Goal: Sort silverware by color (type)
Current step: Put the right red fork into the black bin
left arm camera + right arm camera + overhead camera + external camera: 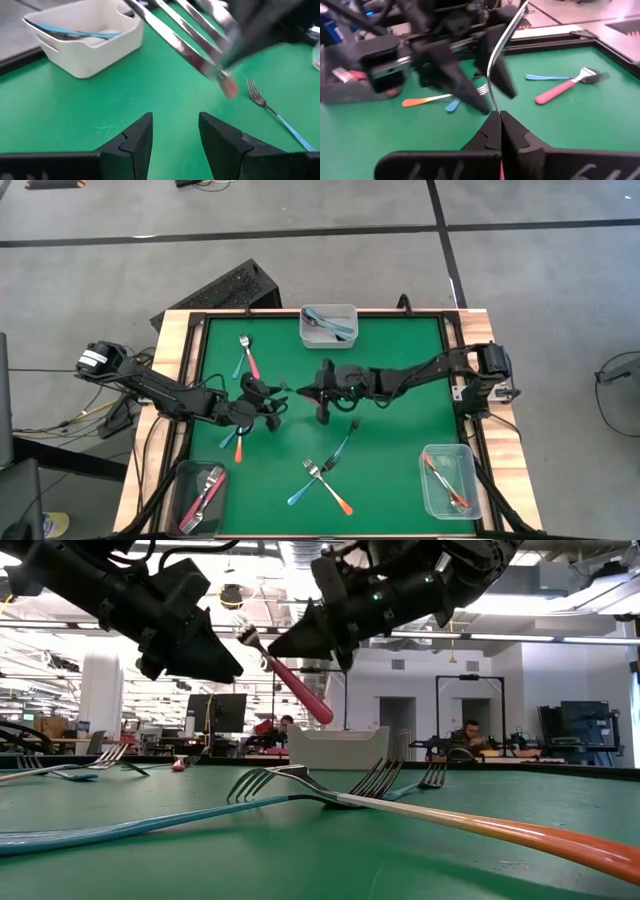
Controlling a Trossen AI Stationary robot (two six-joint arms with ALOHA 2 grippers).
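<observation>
three containers sat on the table; seven forks lay loose on it, one more was held aloft.

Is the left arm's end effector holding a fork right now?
No, the left end effector is open with only green table between its fingers.

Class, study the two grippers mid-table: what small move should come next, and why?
Probably the left gripper edges forward to take the pink fork. The right gripper holds it aloft, the left one faces it open, and the bin with pink forks sits on the left arm's side.
</observation>
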